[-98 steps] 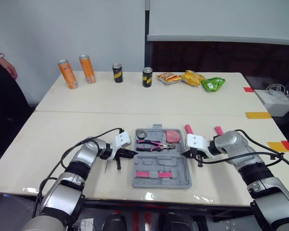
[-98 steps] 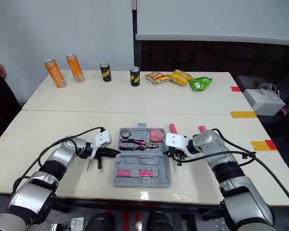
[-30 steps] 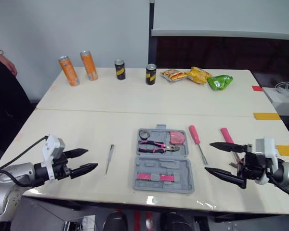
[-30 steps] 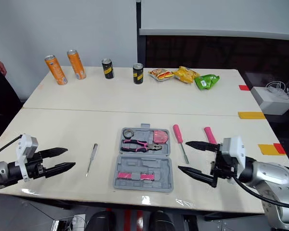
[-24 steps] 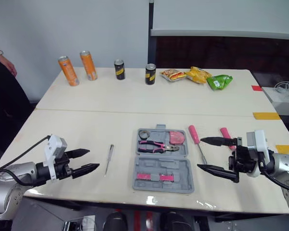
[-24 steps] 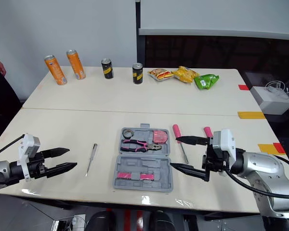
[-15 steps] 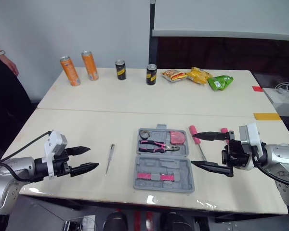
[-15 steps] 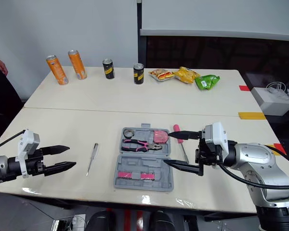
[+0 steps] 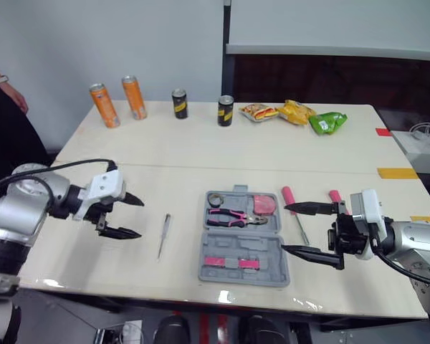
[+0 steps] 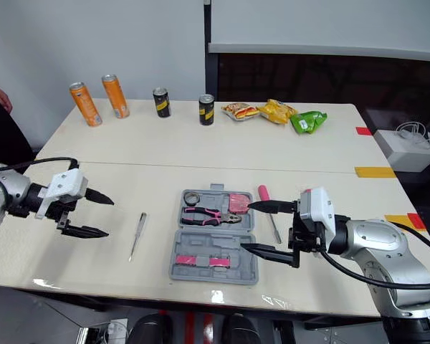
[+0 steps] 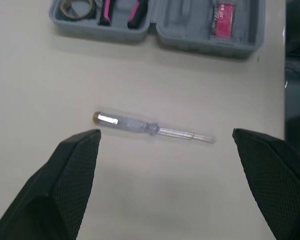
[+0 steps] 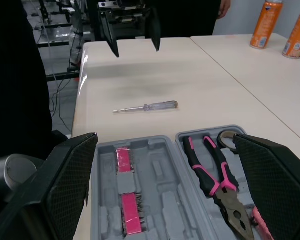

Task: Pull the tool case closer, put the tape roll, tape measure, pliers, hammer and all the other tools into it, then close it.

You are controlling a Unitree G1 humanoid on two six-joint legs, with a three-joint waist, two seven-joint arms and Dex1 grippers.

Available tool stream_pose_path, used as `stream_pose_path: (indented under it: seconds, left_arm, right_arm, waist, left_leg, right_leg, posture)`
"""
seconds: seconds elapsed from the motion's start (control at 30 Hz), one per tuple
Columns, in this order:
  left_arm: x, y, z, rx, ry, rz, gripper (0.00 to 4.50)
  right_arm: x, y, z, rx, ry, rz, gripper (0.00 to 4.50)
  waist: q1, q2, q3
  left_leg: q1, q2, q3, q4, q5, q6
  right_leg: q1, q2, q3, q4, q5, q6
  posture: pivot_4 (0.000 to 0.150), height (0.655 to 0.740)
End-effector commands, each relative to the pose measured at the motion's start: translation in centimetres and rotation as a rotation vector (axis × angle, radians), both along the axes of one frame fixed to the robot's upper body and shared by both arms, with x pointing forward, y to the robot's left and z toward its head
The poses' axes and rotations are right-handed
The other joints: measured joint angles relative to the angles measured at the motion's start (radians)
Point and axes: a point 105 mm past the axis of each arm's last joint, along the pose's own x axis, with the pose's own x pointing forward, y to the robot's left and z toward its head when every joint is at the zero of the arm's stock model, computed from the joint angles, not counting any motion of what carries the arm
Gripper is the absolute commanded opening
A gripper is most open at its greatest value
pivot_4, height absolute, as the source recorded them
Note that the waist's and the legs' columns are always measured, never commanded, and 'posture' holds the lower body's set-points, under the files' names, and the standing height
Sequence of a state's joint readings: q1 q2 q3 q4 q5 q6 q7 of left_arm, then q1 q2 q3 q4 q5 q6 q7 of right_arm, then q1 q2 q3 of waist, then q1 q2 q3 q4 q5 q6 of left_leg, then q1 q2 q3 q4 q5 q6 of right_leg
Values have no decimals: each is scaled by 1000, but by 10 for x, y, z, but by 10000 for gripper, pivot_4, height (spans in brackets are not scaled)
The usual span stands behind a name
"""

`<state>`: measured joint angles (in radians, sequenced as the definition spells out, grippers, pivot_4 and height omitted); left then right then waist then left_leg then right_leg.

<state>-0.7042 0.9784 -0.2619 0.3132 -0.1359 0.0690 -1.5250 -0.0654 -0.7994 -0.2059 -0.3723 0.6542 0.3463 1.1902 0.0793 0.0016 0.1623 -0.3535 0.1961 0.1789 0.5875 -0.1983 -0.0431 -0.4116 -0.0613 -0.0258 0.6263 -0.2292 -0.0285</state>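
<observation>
1. Both arms have moved in the last second. Left gripper [image 9: 136,218] has swung in from the near table [image 9: 201,150] edge and now hovers near the slim screwdriver [image 9: 163,236]. Right gripper [image 9: 287,228] has edged slightly closer to the case [image 9: 266,249], at its right side.
2. Fingers on both are spread wide and hold nothing.
3. Case lies open and flat near the table's front edge, between the two grippers. The pull-in looks done.
4. Already packed in the far half: tape roll [image 9: 213,198], pliers [image 9: 233,215], and a pink block [image 9: 261,205], likely the tape measure. Pink bit strips [image 9: 229,261] sit in the near half.
5. Still loose: slim screwdriver, left of the case. Pink screwdriver [image 9: 287,196], just right of it. Second pink handle [image 9: 334,196] further right, partly behind the right gripper; possibly the hammer, cannot tell.
6. Judged about halfway: three loose items to pack, then the lid to close.
</observation>
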Motion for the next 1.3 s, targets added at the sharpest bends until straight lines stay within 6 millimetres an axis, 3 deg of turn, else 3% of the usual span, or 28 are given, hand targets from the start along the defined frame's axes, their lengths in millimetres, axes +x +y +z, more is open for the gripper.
stream_pose_path:
  seconds: [0.03, 0.3, 0.47, 0.7, 1.3]
  left_arm:
    - [6, 6, -6, 244, -68, -160, 44723]
    - [19, -23, -24, 404, -143, -443, 44723]
    - [28, -30, -42, 498, -196, -563, 44723]
    - [48, -54, -46, 615, -322, -732, 44723]
    - [45, -91, -65, 713, -508, -1102, 44723]
  right_arm:
    - [-4, 3, 9, 24, -42, -3, 45000]
    - [-3, 5, 3, 35, -35, -19, 45000]
    - [-2, 5, 2, 41, -36, -24, 45000]
    - [-5, 4, 2, 42, -36, -31, 45000]
    - [-6, -4, 1, 40, -27, -67, 45000]
  waist:
    - [0, 0, 0]
    - [0, 0, 0]
    - [2, 0, 0]
    - [24, 0, 0]
    - [28, -2, 1]
  left_leg:
    - [-1, 0, 0, 0, 0, 0]
    - [-2, 0, 0, 1, 0, -1]
    - [-5, 0, -2, 1, 0, -1]
    - [-9, -1, -6, 7, 0, -1]
    - [-10, -2, -9, 7, 0, -1]
  right_leg:
    - [0, 0, 0, 0, 0, 0]
    - [0, -1, 0, 1, 0, 0]
    - [-1, -1, -1, 2, 0, 0]
    - [-1, -2, -4, 5, 0, 0]
    - [-1, -3, -6, 6, 1, 2]
  posture:
    - [1500, 7400]
    - [1500, 7400]
    - [1500, 7400]
    - [1500, 7400]
    - [1500, 7400]
